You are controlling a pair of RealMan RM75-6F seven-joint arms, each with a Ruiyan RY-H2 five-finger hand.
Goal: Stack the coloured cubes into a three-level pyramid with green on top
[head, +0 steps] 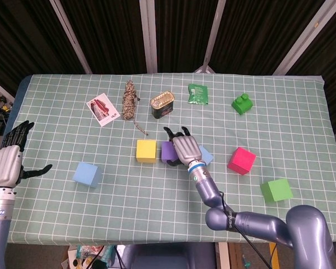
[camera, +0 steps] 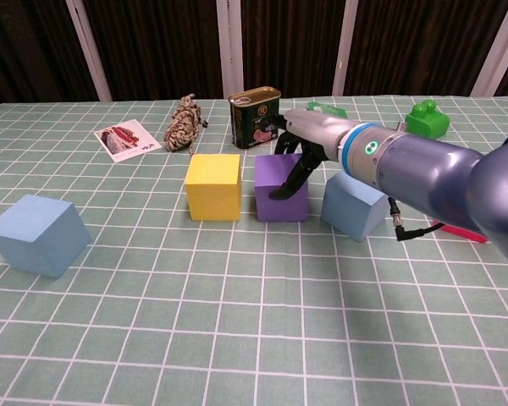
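Observation:
My right hand (head: 183,147) (camera: 315,139) grips the purple cube (head: 167,151) (camera: 267,203), thumb on its front face and fingers over the top and back. That cube stands on the table just right of the yellow cube (head: 146,151) (camera: 212,186), a narrow gap between them. One light blue cube (head: 206,156) (camera: 353,205) sits right of the hand, another (head: 87,174) (camera: 36,234) lies at the left. The pink cube (head: 241,160) and the green cube (head: 276,190) rest at the right. My left hand (head: 10,159) hovers open at the table's left edge.
At the back stand a tin can (head: 163,105) (camera: 256,117), a coil of rope (head: 129,100), a picture card (head: 103,109), a green packet (head: 198,93) and a green toy (head: 242,103) (camera: 427,118). The checked cloth ends at the near table edge.

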